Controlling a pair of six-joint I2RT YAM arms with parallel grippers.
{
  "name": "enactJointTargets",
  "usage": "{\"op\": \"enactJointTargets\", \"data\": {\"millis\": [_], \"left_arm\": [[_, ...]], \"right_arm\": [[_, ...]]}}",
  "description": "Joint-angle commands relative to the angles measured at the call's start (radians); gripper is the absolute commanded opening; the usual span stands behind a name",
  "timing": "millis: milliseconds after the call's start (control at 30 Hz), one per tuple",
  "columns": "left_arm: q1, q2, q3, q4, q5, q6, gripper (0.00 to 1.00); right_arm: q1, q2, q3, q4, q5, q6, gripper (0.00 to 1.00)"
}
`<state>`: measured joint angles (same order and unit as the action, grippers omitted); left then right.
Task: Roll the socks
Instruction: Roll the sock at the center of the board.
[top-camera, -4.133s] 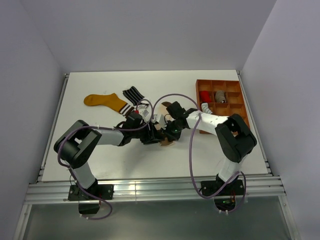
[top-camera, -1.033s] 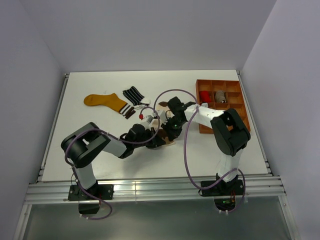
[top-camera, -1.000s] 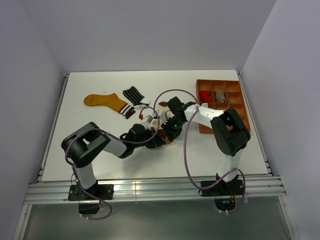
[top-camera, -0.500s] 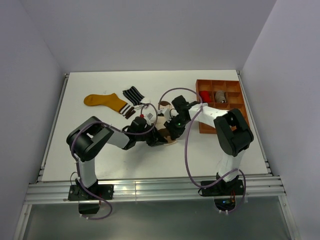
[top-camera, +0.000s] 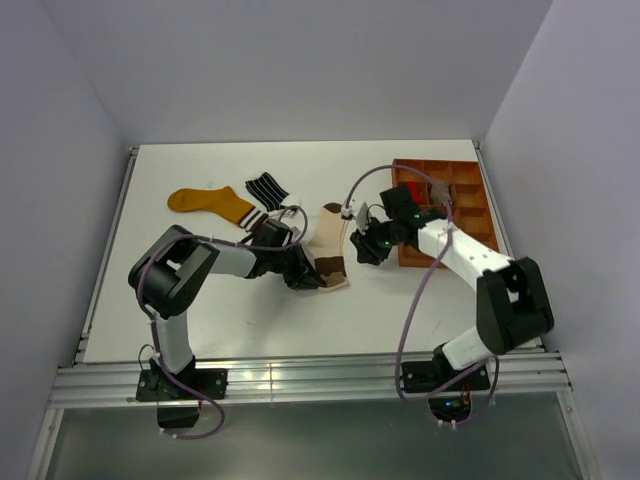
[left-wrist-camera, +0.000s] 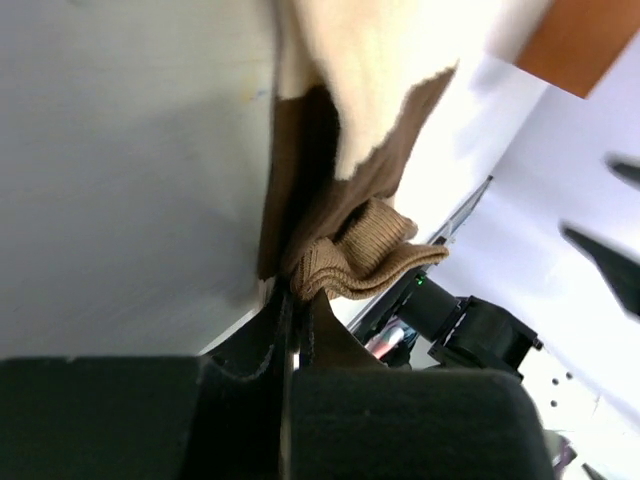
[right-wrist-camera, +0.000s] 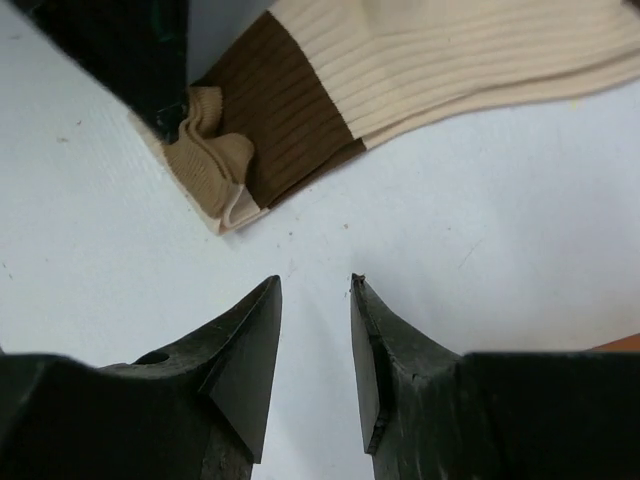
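Observation:
A cream sock (top-camera: 328, 237) with brown bands lies flat in the middle of the table, its tan cuff (top-camera: 335, 281) toward the near edge. My left gripper (top-camera: 303, 277) is shut on that cuff (left-wrist-camera: 355, 255), pinching the bunched fabric at the fingertips (left-wrist-camera: 292, 300). My right gripper (top-camera: 362, 246) hovers open and empty just right of the sock. In the right wrist view its jaws (right-wrist-camera: 315, 283) stand apart over bare table, short of the sock (right-wrist-camera: 440, 70) and the cuff (right-wrist-camera: 215, 150). A mustard sock (top-camera: 205, 203) and a black striped sock (top-camera: 267, 188) lie at the back left.
An orange-brown compartment tray (top-camera: 436, 163) stands at the right, behind my right arm, with a red roll (top-camera: 408, 192) and a grey roll (top-camera: 440, 192) in it. Purple cables loop over both arms.
My right gripper has opened, let go of the cream sock and drawn back to the right toward the tray. The left gripper has closed on the cuff and the sock now lies spread out.

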<state>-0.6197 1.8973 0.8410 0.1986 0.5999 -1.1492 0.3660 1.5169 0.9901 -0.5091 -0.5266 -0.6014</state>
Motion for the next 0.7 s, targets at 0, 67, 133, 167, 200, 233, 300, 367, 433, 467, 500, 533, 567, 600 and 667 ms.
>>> {"op": "enactJointTargets", "data": {"millis": [0, 67, 133, 167, 200, 233, 300, 367, 433, 467, 500, 533, 567, 600, 667], "left_arm": [[0.011, 0.058, 0.039, -0.414, -0.098, 0.095, 0.0], [0.018, 0.065, 0.061, -0.465, -0.109, 0.108, 0.0], [0.023, 0.075, 0.089, -0.519, -0.103, 0.115, 0.0], [0.023, 0.077, 0.098, -0.539, -0.11, 0.117, 0.0], [0.025, 0.075, 0.112, -0.551, -0.126, 0.117, 0.0], [0.023, 0.074, 0.121, -0.583, -0.135, 0.118, 0.0], [0.025, 0.069, 0.132, -0.596, -0.143, 0.117, 0.0], [0.025, 0.065, 0.132, -0.597, -0.146, 0.102, 0.0], [0.023, 0.062, 0.13, -0.602, -0.143, 0.095, 0.0], [0.023, 0.06, 0.132, -0.604, -0.144, 0.094, 0.0], [0.023, 0.06, 0.132, -0.607, -0.144, 0.094, 0.0], [0.025, 0.059, 0.13, -0.607, -0.144, 0.092, 0.0], [0.025, 0.059, 0.13, -0.604, -0.144, 0.092, 0.0], [0.025, 0.059, 0.129, -0.604, -0.143, 0.092, 0.0], [0.025, 0.059, 0.121, -0.594, -0.137, 0.089, 0.0]], "right_arm": [[0.025, -0.133, -0.102, 0.096, -0.016, -0.107, 0.42], [0.066, -0.24, -0.198, 0.161, -0.012, -0.156, 0.44], [0.111, -0.335, -0.261, 0.227, 0.02, -0.191, 0.48], [0.172, -0.359, -0.313, 0.244, 0.054, -0.199, 0.49], [0.206, -0.377, -0.335, 0.268, 0.069, -0.207, 0.51], [0.238, -0.394, -0.352, 0.279, 0.079, -0.215, 0.51], [0.319, -0.406, -0.389, 0.307, 0.115, -0.221, 0.52], [0.387, -0.39, -0.415, 0.351, 0.16, -0.241, 0.52], [0.425, -0.373, -0.432, 0.398, 0.22, -0.271, 0.52], [0.459, -0.35, -0.438, 0.409, 0.232, -0.281, 0.52], [0.474, -0.34, -0.441, 0.434, 0.258, -0.293, 0.52], [0.487, -0.327, -0.446, 0.445, 0.266, -0.301, 0.52], [0.499, -0.319, -0.453, 0.458, 0.276, -0.305, 0.52], [0.519, -0.304, -0.458, 0.486, 0.295, -0.317, 0.52], [0.539, -0.293, -0.475, 0.504, 0.319, -0.325, 0.52]]}}
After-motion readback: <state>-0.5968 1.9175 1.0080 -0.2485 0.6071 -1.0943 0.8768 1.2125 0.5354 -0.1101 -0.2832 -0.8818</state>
